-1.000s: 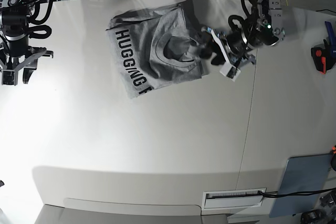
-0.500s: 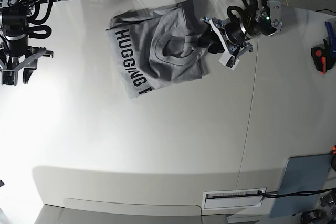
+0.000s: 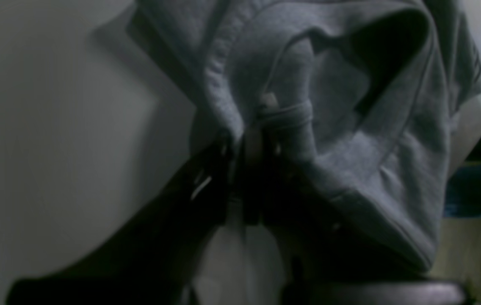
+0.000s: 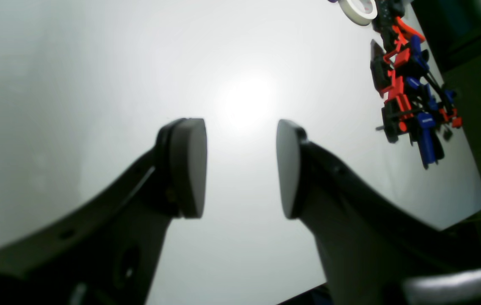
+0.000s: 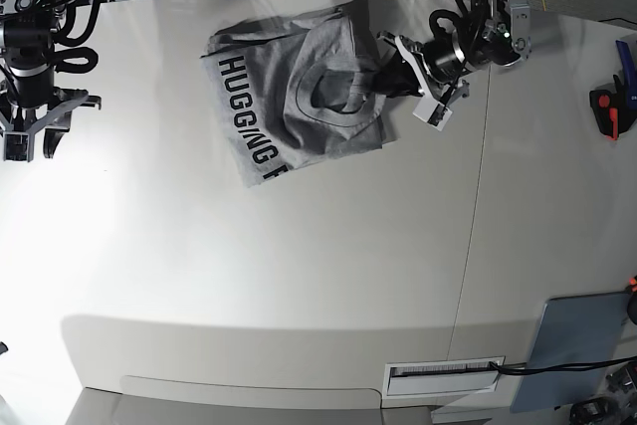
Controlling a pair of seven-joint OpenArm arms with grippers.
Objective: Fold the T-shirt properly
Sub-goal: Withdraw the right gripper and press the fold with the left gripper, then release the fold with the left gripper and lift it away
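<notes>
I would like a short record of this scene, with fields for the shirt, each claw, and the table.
shirt: grey T-shirt lies crumpled on the table, black letters facing up
left claw: left claw shut on the T-shirt, pinching a bunched fold at its edge
right claw: right claw open, holding nothing, over bare table, apart from the shirt
table: white table

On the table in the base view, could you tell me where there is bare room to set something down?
The table is bare across its middle and lower half, from the T-shirt down to its near edge, and below the right gripper. It is crowded at the top, where the left gripper meets the shirt, and by the orange and blue clamps.
</notes>
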